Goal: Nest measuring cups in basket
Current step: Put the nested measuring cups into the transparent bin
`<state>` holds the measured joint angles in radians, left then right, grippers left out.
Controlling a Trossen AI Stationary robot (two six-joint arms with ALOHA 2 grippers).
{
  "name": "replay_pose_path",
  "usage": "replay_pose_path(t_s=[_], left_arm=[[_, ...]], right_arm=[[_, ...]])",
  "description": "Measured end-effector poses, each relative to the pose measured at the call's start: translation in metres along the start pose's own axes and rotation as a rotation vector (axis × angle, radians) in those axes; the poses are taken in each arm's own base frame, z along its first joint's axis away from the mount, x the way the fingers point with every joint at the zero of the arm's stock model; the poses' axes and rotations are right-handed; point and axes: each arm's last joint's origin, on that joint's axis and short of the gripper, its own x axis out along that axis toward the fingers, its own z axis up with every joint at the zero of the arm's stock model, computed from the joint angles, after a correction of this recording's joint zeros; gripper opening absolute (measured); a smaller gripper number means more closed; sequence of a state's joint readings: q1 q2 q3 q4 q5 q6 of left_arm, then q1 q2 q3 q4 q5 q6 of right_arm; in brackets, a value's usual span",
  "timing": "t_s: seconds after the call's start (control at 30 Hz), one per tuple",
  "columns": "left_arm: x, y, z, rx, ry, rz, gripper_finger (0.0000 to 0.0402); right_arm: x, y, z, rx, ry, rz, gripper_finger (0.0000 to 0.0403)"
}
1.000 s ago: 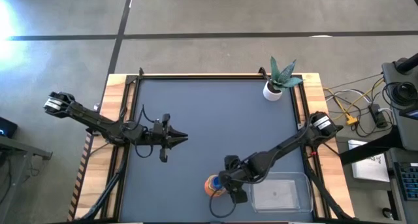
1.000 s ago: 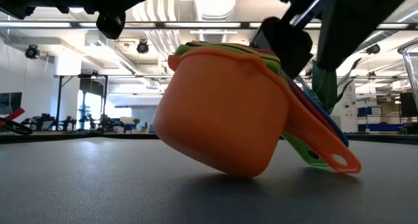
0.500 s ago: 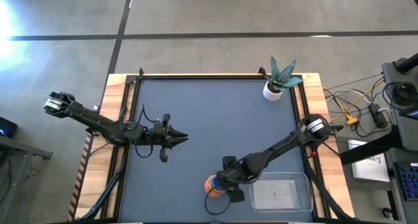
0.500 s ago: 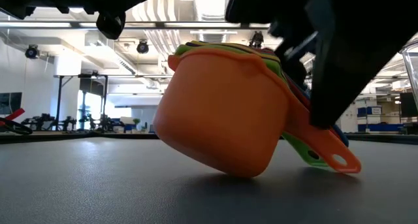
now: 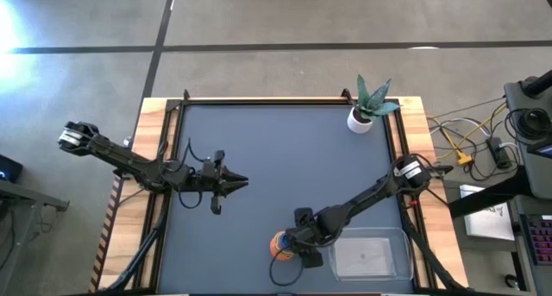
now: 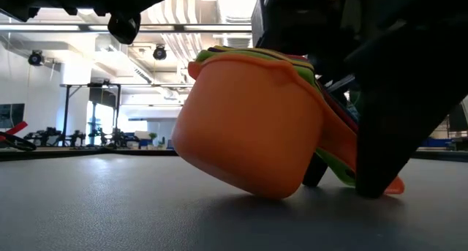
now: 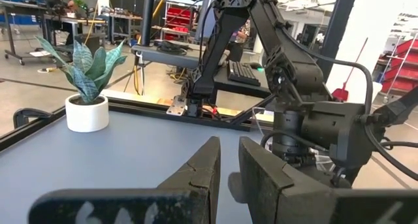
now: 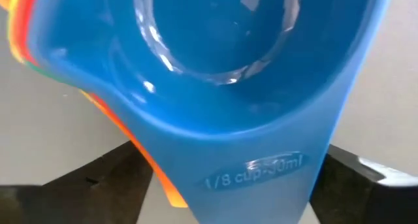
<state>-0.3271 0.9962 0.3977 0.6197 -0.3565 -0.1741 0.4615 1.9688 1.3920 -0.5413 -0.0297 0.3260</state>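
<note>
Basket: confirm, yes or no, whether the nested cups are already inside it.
No. In the high view the stacked measuring cups sit on the table beside the basket, which holds nothing.

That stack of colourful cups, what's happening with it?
The right tool is down over the nested measuring cups, one finger on each side of the stacked handles, not yet clamped. The stack sits tilted on the table, beside the clear basket. The left tool waits apart, shut and empty.
</note>
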Motion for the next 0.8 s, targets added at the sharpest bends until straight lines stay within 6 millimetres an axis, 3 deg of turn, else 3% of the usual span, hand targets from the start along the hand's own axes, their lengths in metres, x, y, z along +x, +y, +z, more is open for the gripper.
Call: replay_pose_path(t_s=[0.4, 0.8], left_arm=[[0.000, 0.000, 0.000, 0.001, 0.003, 0.001, 0.0039], [0.000, 0.000, -0.001, 0.002, 0.005, 0.001, 0.0039]], right_arm=[[-0.011, 0.003, 0.001, -0.036, -0.027, -0.018, 0.0134], [-0.012, 0.004, 0.002, -0.046, -0.031, -0.019, 0.0134]])
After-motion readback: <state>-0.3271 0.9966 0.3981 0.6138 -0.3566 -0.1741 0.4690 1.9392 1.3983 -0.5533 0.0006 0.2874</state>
